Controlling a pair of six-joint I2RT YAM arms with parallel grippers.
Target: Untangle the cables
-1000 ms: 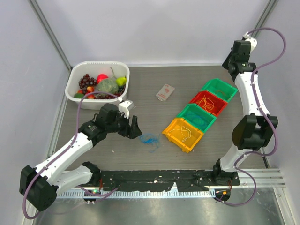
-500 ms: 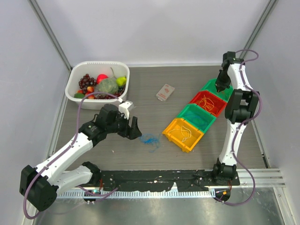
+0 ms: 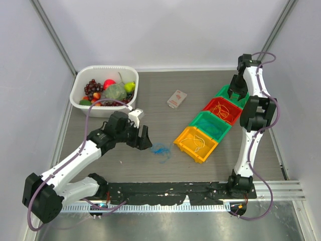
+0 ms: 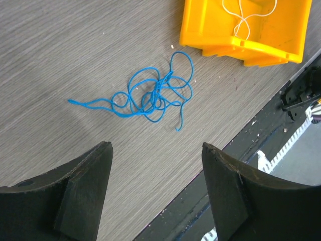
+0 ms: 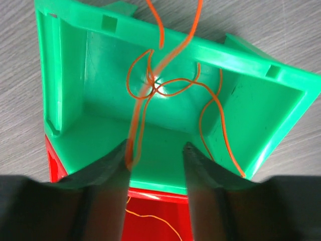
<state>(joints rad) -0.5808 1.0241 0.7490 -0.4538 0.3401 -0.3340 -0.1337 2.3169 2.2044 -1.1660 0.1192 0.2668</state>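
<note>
Left wrist: left gripper [image 4: 155, 148] wide open, empty, over blue cable [image 4: 154, 95] | right gripper [image 5: 155, 145] parted above orange cable [image 5: 153, 86]

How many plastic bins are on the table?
4, in a diagonal row on the right: a green bin farthest, below the right gripper; a red bin next; a second green bin; a yellow bin nearest the arms. None seem hidden.

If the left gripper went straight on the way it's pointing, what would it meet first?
Probably the blue cable tangled on the table, straight ahead of the left gripper; the yellow bin lies beyond. Depth is unclear.
</note>
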